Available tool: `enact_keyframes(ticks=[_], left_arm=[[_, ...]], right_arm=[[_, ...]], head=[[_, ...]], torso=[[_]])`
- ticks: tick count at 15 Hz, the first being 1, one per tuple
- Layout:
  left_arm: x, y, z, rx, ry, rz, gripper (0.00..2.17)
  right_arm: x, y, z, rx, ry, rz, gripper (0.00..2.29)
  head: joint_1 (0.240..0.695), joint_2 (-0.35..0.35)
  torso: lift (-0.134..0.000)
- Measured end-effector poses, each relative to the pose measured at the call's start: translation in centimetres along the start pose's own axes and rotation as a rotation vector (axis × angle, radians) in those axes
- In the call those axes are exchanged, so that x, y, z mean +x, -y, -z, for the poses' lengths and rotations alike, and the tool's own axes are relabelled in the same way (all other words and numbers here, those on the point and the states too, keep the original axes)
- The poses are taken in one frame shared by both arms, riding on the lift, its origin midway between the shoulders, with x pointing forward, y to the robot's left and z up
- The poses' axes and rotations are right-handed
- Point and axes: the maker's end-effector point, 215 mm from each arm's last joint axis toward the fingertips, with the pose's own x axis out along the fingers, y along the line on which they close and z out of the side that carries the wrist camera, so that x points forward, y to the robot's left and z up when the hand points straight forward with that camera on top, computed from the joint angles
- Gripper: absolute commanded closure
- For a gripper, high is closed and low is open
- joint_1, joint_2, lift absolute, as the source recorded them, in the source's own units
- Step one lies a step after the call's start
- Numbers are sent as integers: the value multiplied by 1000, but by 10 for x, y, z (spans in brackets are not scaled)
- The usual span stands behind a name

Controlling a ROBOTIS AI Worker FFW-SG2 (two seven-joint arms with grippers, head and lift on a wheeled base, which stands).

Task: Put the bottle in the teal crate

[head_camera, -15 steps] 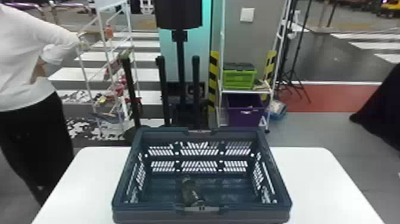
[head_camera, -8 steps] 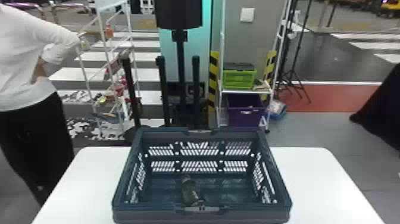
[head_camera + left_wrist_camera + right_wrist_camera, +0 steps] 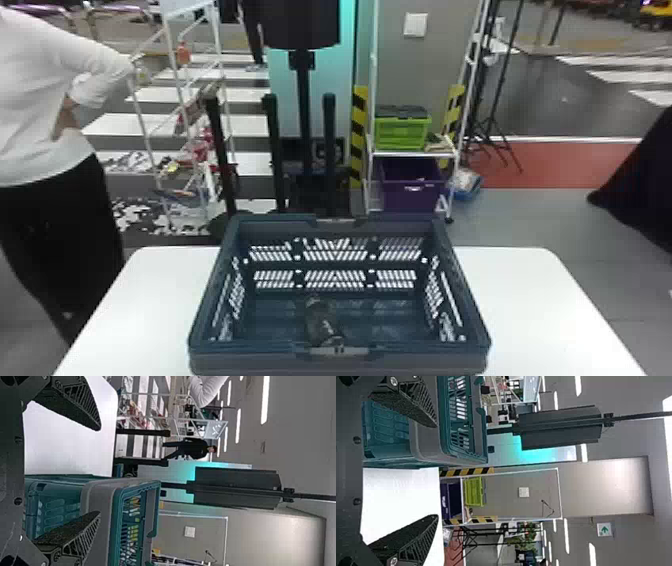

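Your bottle (image 3: 322, 320) lies on its side in the teal crate (image 3: 240, 362), its near end by the front rim; whether that rim hides some of it, you can't tell. Pale marks on the bottle are too small for you to read. The crate sits on your white table (image 3: 145, 300). Your left gripper (image 3: 99, 470) and right gripper (image 3: 436, 471) have their fingers spread, empty.

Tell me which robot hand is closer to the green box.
Right: the right gripper is toward the teal crate's right side, roughly facing the green box; the left gripper is toward the crate's left side, farther away.
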Motion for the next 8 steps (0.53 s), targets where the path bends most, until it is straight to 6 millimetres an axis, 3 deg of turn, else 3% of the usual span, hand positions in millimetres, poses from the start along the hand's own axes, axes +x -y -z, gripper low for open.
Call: enact_keyframes(ticks=[8], left_arm=[[0, -1, 1, 1, -1, -1, 134]], right_arm=[[0, 0, 0, 2, 0, 3, 83]], head=[[499, 0]], torso=[[0]])
